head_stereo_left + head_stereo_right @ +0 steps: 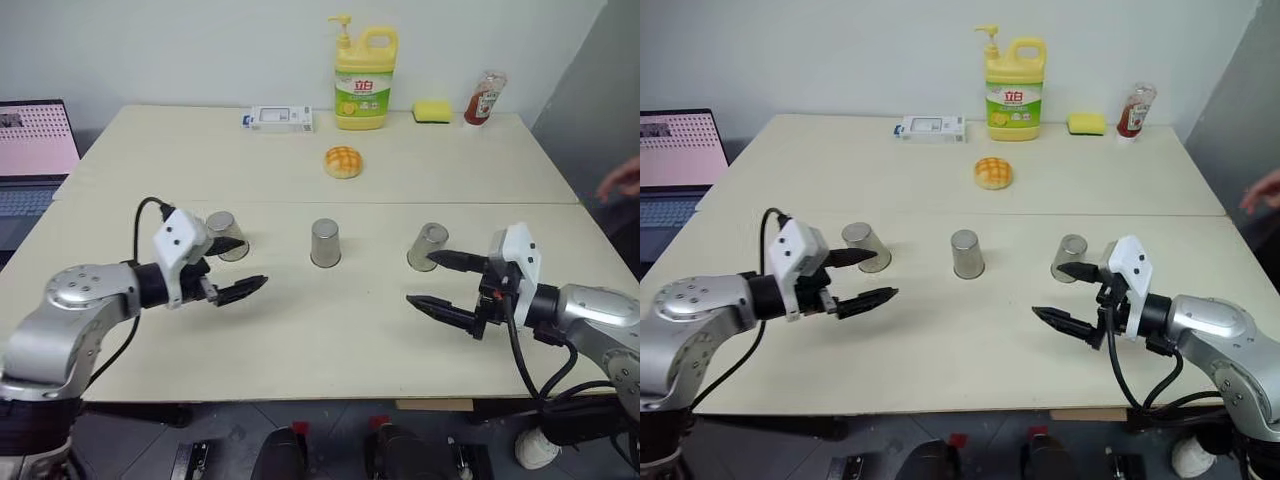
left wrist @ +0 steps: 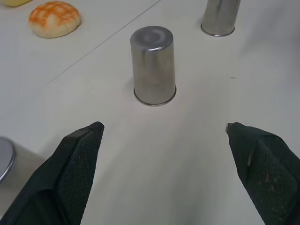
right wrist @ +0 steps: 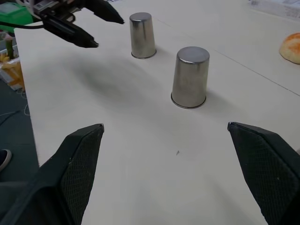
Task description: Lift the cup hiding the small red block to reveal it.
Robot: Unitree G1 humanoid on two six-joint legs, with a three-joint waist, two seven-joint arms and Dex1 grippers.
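3 tapered shiny metal cups (image 1: 325,243) upside-down on smooth matte table (image 1: 300,340).

Three silvery-grey cups (image 1: 325,243) on a pale cream desk (image 1: 300,330). Black fingers (image 2: 75,164). Yellow soap jug (image 1: 365,78) with a green label, yellow sponge (image 1: 432,111), orange-checked bun (image 1: 343,162), red sauce bottle (image 1: 485,98).
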